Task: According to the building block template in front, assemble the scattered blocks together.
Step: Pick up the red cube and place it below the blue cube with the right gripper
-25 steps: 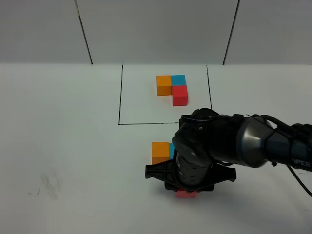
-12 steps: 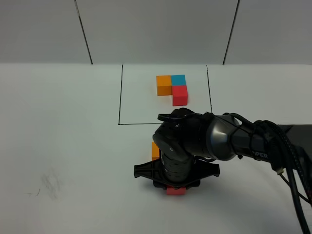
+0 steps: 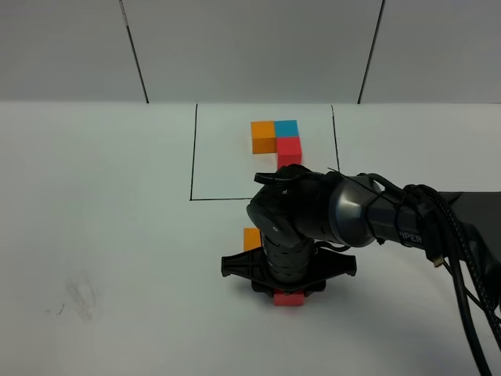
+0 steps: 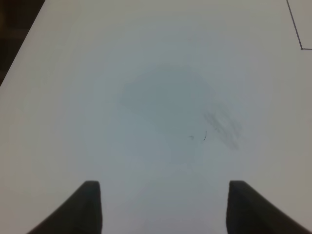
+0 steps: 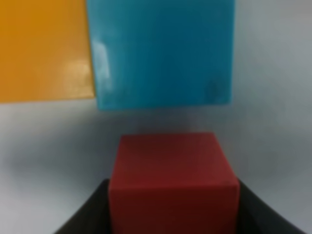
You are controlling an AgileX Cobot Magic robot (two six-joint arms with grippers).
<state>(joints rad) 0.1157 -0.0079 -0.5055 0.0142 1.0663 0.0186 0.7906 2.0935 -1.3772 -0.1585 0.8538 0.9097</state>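
The building block template (image 3: 276, 139), an L of orange, blue and red cubes, lies inside a thin black outline (image 3: 193, 157) at the back. My right gripper (image 3: 288, 288) points down and is shut on the red block (image 3: 288, 298) (image 5: 170, 170), one dark finger (image 5: 90, 214) on each side. In the right wrist view the blue block (image 5: 161, 53) lies just beyond the red one with a small gap, and the orange block (image 5: 44, 48) touches the blue one's side. From above, only a corner of the orange block (image 3: 251, 238) shows beside the arm. My left gripper (image 4: 163, 207) is open over bare table.
The white table (image 3: 102, 235) carries a faint smudge (image 3: 82, 296) at the front left. The right arm's black cables (image 3: 462, 266) run off to the right. A grey panelled wall (image 3: 250, 47) closes the back.
My right arm has carried the red block to the left and slightly toward the back, closer to the blue and orange pair. The left gripper has not moved.
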